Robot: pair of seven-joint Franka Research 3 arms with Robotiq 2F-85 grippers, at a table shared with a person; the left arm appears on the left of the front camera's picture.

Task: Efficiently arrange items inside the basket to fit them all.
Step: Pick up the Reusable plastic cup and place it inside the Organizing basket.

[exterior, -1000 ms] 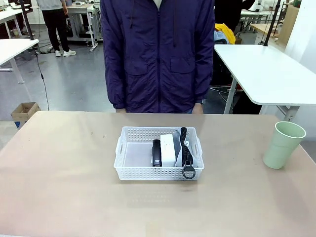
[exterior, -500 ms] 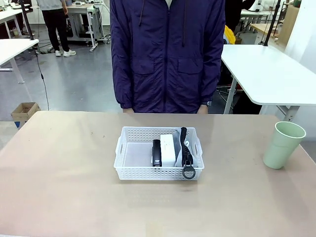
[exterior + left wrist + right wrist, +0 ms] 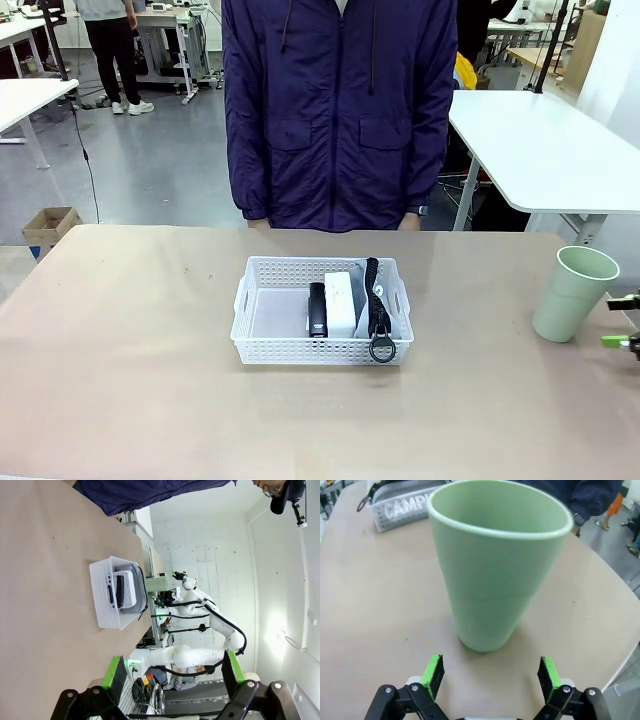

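A shallow white perforated basket [image 3: 321,312] sits near the middle of the beige counter [image 3: 140,340], a little toward the far edge where a person in a purple jacket [image 3: 338,110] stands. Inside it, in the right-hand part, a black stapler [image 3: 317,308] lies beside a small white box [image 3: 339,302], and just right of the box is a grey fabric pouch [image 3: 385,312] with its black zipper strap [image 3: 372,295] running toward the near wall and its ring [image 3: 381,348] hanging over that wall; the left part of the basket floor is bare. The pale green cup [image 3: 573,293] stands upright on the counter near the right edge, well apart from the basket. The right end effector [image 3: 490,673] is wide open, gripping nothing, its green pads [image 3: 433,674] set just short of the cup's base, one to either side. The left end effector [image 3: 174,671] is also fully open and empty, held away from the basket over the counter.
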